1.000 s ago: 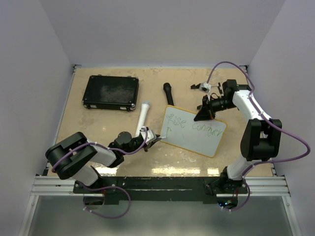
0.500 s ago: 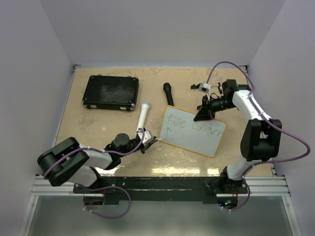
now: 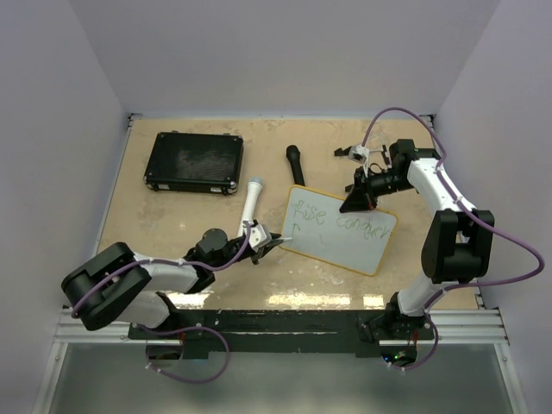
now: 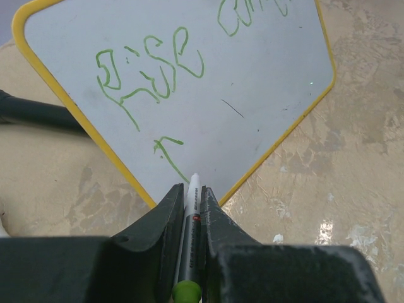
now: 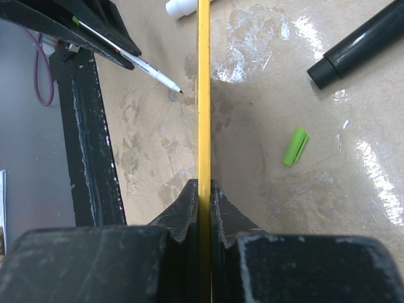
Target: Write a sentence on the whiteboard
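The whiteboard (image 3: pixel 341 237), white with a yellow rim, lies tilted in the middle of the table. The sentence (image 3: pixel 317 213) runs across it in green, with "Rise" (image 4: pixel 151 66) legible and a short fresh stroke (image 4: pixel 167 150) below it. My left gripper (image 3: pixel 269 246) (image 4: pixel 192 192) is shut on a green-ended marker (image 4: pixel 190 214), its white tip resting at the end of that stroke near the board's corner. My right gripper (image 3: pixel 358 201) (image 5: pixel 203 186) is shut on the board's yellow rim (image 5: pixel 203 95) at the far edge.
A black case (image 3: pixel 193 161) sits at the back left. A black cylinder (image 3: pixel 296 162) lies behind the board and a white one (image 3: pixel 252 200) left of it. A green marker cap (image 5: pixel 295 146) lies on the table by the board's far edge.
My left arm's elbow has swung back toward the near left while the marker tip stayed at the board's lower left corner. The right arm and board have not moved.
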Robot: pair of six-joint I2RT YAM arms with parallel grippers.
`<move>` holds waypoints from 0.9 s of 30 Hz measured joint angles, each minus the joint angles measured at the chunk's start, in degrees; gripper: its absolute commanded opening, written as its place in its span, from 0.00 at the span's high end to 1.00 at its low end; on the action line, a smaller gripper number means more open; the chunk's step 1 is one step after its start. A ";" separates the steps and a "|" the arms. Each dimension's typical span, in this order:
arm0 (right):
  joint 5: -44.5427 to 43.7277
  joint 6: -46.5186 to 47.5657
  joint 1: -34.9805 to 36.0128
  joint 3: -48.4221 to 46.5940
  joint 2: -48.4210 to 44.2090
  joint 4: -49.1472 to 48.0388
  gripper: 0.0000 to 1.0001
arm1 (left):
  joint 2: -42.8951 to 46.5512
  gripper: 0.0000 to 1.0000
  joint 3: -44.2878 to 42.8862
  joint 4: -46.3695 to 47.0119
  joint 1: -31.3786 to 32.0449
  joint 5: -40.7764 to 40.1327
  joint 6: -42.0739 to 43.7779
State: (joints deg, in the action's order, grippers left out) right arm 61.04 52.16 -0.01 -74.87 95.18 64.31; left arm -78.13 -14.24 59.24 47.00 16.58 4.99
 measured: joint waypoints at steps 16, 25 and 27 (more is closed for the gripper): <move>0.00 -0.02 0.00 0.00 0.00 -0.02 1.00 | -7.72 1.00 -5.68 1.33 0.00 1.20 0.02; 0.00 -0.04 0.00 0.00 0.00 -0.09 1.00 | -7.61 1.00 -4.61 2.12 0.00 -0.09 0.07; 0.00 -0.07 0.00 0.00 0.00 -0.11 1.00 | -6.97 1.00 -3.96 1.95 -0.02 -0.79 0.09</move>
State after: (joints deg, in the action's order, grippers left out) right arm 61.04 52.10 -0.01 -74.87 95.18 64.20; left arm -85.10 -18.20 61.19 46.98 15.79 5.08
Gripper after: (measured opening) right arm 0.047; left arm 0.165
